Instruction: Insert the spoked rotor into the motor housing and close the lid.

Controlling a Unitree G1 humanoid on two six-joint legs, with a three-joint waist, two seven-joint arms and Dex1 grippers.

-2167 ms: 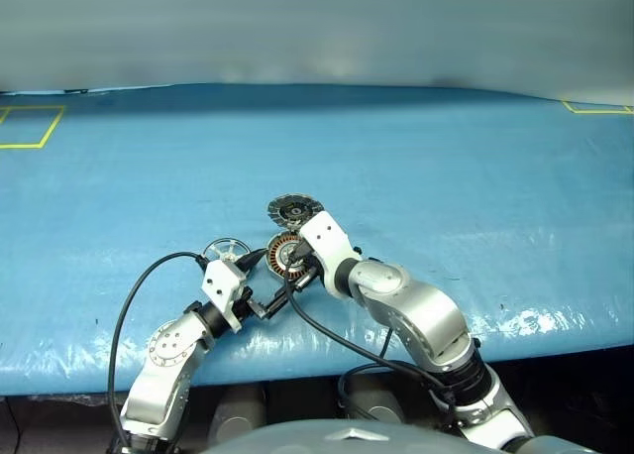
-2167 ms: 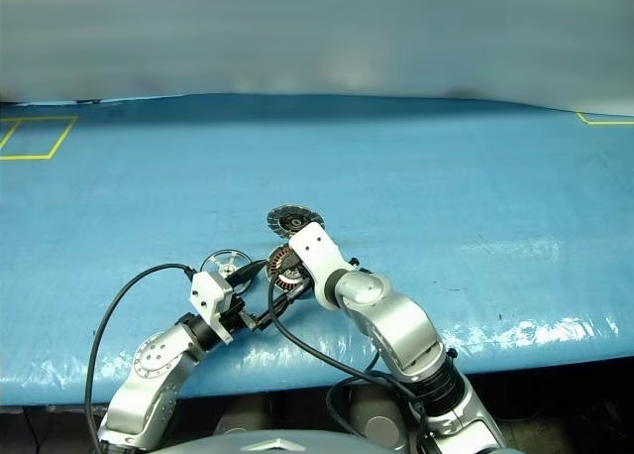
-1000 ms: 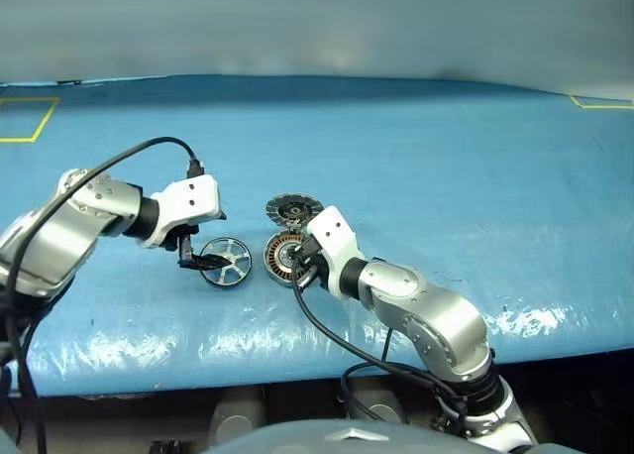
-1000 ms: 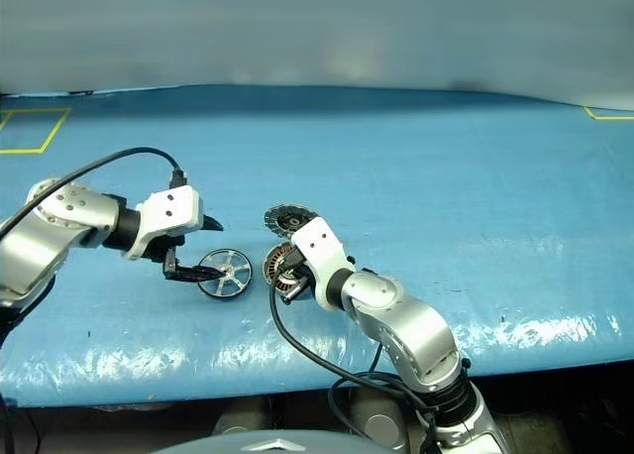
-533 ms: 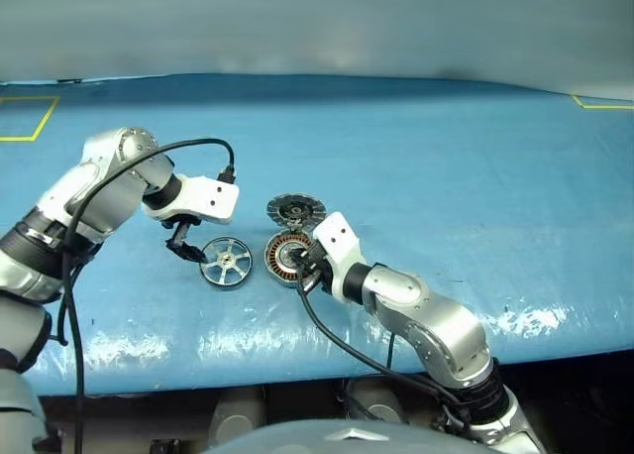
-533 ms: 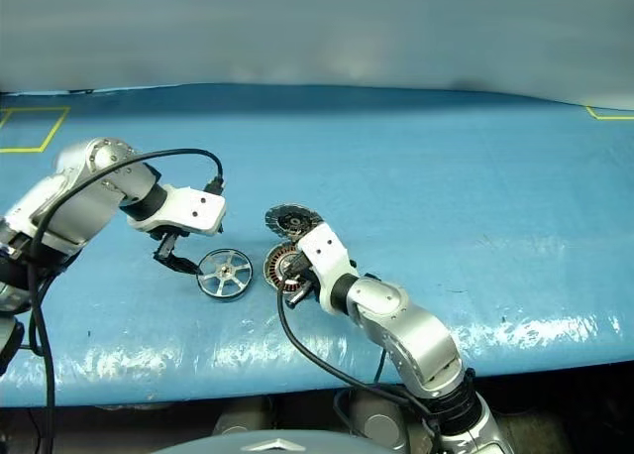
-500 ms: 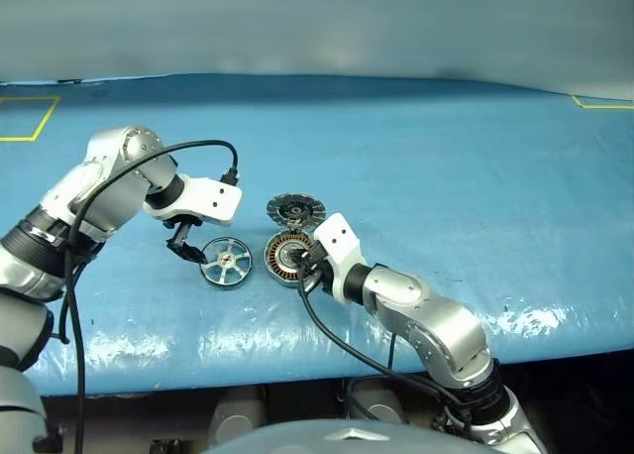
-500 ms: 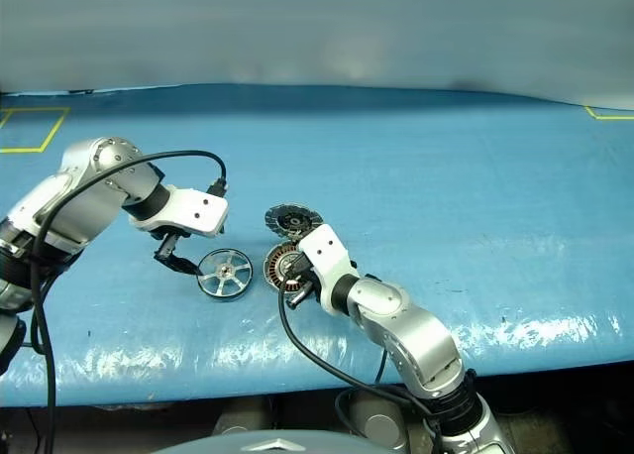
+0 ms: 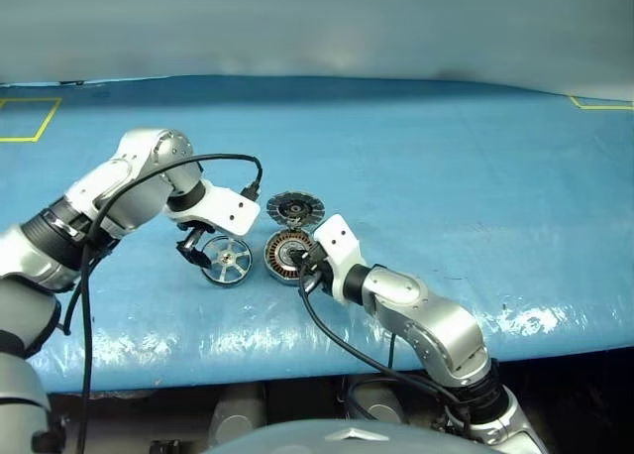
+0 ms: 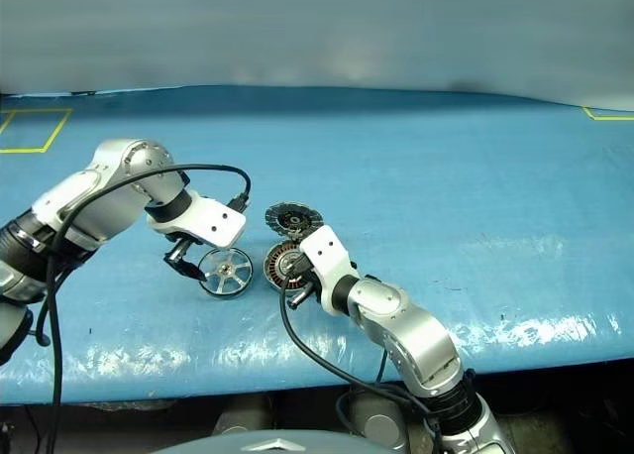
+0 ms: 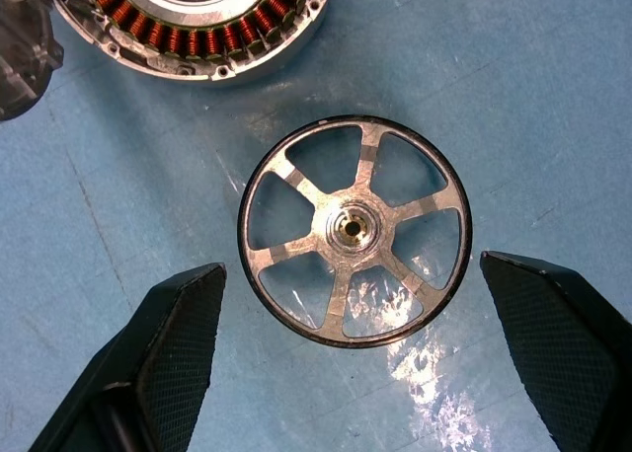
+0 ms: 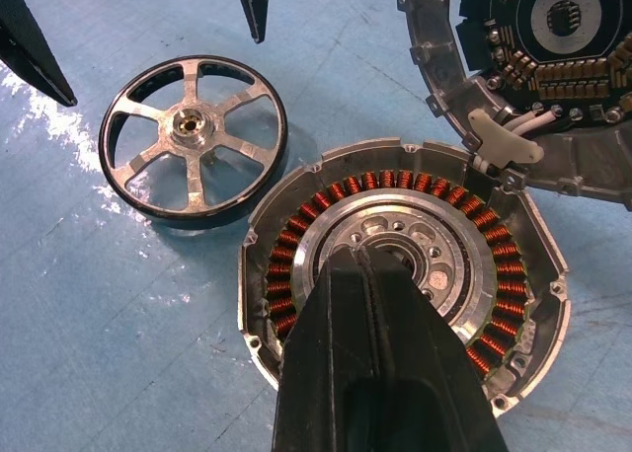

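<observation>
The spoked rotor [image 9: 226, 262], a shiny silver wheel, lies flat on the blue sheet. My left gripper [image 11: 351, 266] hangs above it, pointing down and open, with one black fingertip on either side of the wheel and clear of it. Just right of the rotor sits the motor housing [image 9: 287, 254], its copper windings [image 12: 494, 309] exposed. The lid [image 9: 294, 209] lies open behind it, joined by white wires. My right gripper [image 12: 363, 264] is shut, its tip over the housing's dark centre.
The blue table sheet [image 9: 446, 167] stretches wide to the right and back. Yellow tape marks lie at the far left [image 9: 28, 120] and far right [image 9: 599, 103]. Black cables [image 9: 327, 325] trail from both wrists near the table's front edge.
My left arm has swung in toward the rotor and its wrist has turned, so the open fingers now point down astride the wheel. The right arm, housing and lid have stayed put.
</observation>
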